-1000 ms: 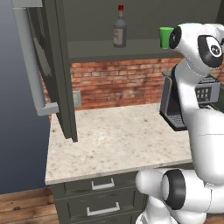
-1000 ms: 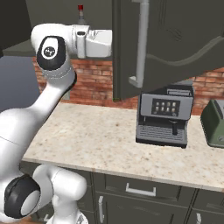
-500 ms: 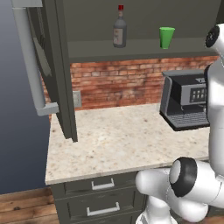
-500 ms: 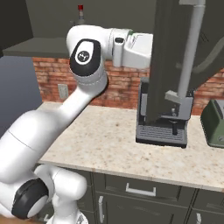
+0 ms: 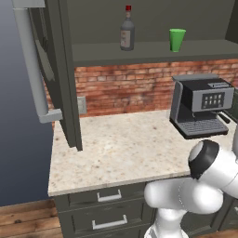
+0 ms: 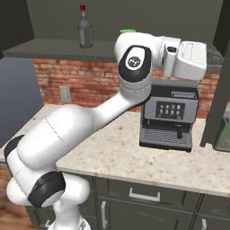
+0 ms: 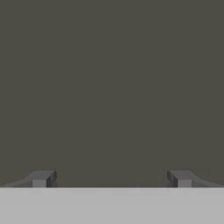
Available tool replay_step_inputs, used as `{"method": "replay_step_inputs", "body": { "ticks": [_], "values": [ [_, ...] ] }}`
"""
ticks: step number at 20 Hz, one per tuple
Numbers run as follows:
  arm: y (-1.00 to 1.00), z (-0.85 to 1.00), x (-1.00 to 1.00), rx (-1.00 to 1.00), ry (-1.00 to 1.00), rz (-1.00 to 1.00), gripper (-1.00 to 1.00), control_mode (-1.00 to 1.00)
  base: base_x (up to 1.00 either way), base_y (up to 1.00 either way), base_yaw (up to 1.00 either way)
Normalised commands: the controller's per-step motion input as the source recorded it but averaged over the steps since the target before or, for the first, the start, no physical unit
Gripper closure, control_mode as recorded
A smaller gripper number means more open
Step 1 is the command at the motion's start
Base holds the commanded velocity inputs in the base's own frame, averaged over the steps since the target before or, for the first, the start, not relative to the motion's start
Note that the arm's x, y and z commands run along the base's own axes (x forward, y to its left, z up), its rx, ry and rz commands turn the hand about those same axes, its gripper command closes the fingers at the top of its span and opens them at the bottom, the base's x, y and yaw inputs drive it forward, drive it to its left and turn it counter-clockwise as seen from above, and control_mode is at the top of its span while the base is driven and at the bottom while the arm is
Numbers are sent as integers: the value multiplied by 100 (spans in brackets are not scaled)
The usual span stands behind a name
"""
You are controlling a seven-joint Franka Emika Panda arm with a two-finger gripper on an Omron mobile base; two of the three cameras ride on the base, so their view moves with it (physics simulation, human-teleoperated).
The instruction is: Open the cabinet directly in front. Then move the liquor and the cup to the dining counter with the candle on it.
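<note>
Dark grey-green upper wall cabinet (image 5: 60, 74) is open: its left door with the long silver bar handle (image 5: 32, 60) swings out toward the camera at 9 o'clock in the left base view, shelf exposed.

Small glass liquor bottle with red cap and pale label (image 5: 127, 29) stands upright on the cabinet shelf, at 12 o'clock in the left base view. Small bright green tapered plastic cup (image 5: 176, 39) stands upright on the same shelf at 1 o'clock, well apart from the bottle. In the right base view the bottle (image 6: 84, 28) sits at 11 o'clock and just a sliver of the cup's rim (image 6: 127, 31) shows over the arm's wrist joint.

White Panda arm reaches up to shelf height and out to 2 o'clock in the right base view; the white hand (image 6: 191, 58) is level with the shelf edge, above the black-and-silver espresso machine (image 6: 169, 117) (machine sits on the beige speckled stone desk (image 5: 125, 148) against the red brick wall (image 5: 125, 88)).

Hand view: gripper (image 7: 111, 179) faces a flat dark grey-green surface, close up. Fingers (image 7: 41, 178) stand wide apart at the frame's bottom corners, nothing between them.

Dark drawers with short silver handles (image 5: 109, 209) sit below the desk.
</note>
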Motion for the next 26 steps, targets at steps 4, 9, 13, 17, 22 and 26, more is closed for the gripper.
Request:
{"method": "replay_step_inputs", "body": {
  "ticks": [4, 9, 13, 17, 22, 26],
  "values": [
    [-5, 0, 0, 0, 0, 0, -100, -100, 0, 0, 0],
    [76, -17, -39, -3, 0, 3, -100, -100, 0, 0, 0],
    [100, -7, -46, -5, 0, 7, -100, -100, 0, 0, 0],
    [100, 0, -53, -8, 0, 18, -100, -100, 0, 0, 0],
    [100, 5, -46, -11, 14, 33, -100, -100, 0, 0, 0],
    [100, 10, -39, -2, 34, 46, -100, -100, 0, 0, 0]
  ]
}}
